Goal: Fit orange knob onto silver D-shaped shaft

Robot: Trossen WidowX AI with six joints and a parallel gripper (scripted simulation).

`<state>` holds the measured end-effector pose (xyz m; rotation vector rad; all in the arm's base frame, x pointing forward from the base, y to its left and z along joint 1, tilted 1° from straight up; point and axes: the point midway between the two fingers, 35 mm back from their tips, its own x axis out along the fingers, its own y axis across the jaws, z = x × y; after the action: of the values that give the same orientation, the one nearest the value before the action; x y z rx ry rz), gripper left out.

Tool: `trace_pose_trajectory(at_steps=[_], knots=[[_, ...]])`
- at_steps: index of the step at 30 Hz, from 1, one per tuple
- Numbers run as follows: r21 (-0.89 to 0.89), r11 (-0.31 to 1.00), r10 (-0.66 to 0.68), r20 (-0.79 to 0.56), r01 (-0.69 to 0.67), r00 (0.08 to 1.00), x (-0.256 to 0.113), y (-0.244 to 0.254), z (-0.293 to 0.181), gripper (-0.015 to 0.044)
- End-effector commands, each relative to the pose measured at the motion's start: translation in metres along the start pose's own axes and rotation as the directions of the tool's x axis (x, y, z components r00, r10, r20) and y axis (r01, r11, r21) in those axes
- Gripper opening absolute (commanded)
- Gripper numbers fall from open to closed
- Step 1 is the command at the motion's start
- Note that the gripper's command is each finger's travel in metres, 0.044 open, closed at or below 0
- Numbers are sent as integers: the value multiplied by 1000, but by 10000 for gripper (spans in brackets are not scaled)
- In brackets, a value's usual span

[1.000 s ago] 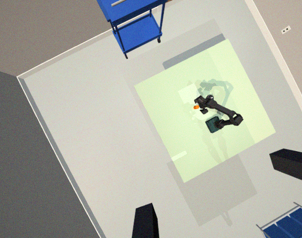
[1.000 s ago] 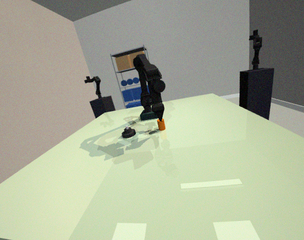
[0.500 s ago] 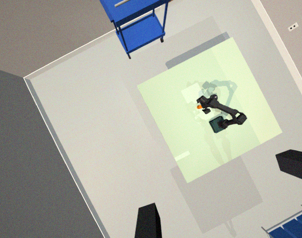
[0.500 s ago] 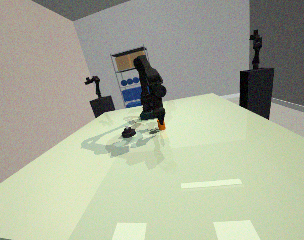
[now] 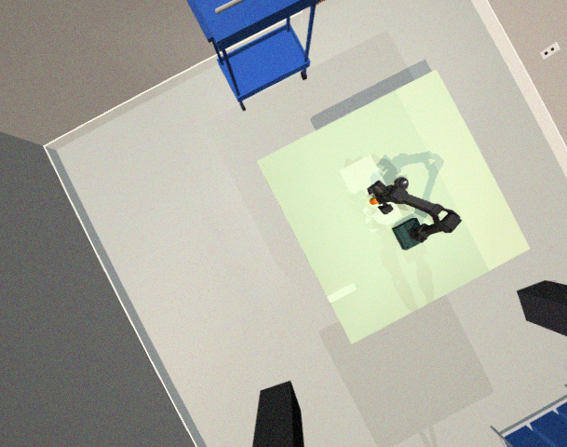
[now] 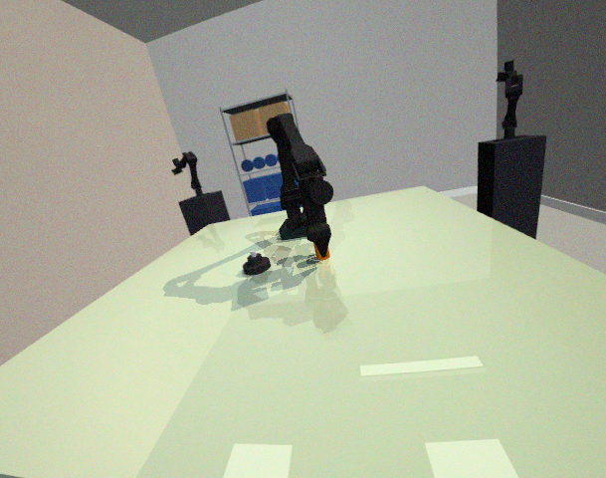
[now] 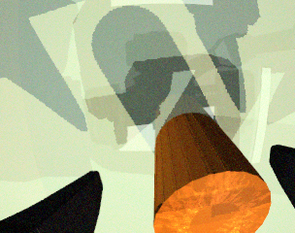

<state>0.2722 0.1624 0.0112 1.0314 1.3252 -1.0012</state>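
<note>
From the top, the pincer [image 5: 380,198] [image 6: 321,253] [image 7: 189,170] reaches over the orange knob [image 5: 373,201] [image 6: 318,255] [image 7: 213,206], likely for a grasp from above. The exterior view shows the knob upright on the desk [image 5: 303,192] [image 6: 395,319] [image 7: 21,160], apart from the pedestal [image 6: 256,264]. The wrist view shows fingers wide open, gripping nothing, presumably to clear its sides.

Pale green table top [image 5: 312,192] [image 6: 421,319] [image 7: 31,150], rectangular, glossy (reflections all over it). On it: 1 orange knob [image 5: 373,201] [image 7: 211,204], upright, and 1 dark round pedestal [image 5: 401,182] [image 6: 256,265] with a small silver shaft pointing up, the 2 standing apart. Also 1 dark green arm base [image 5: 400,241] [image 6: 288,235], farther back in the exterior view. Arm shadows fall across the surface, around the pedestal; 3 bright patches show nearer the exterior camera.
</note>
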Motion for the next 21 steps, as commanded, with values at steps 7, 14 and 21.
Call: trace_pose_trajectory(at_steps=[7,14,21], knots=[[3,1000,-8,8,8,1000,13,-4,2,414],[3,1000,-8,8,8,1000,13,-4,2,230],[3,1000,-8,8,8,1000,13,-4,2,144]])
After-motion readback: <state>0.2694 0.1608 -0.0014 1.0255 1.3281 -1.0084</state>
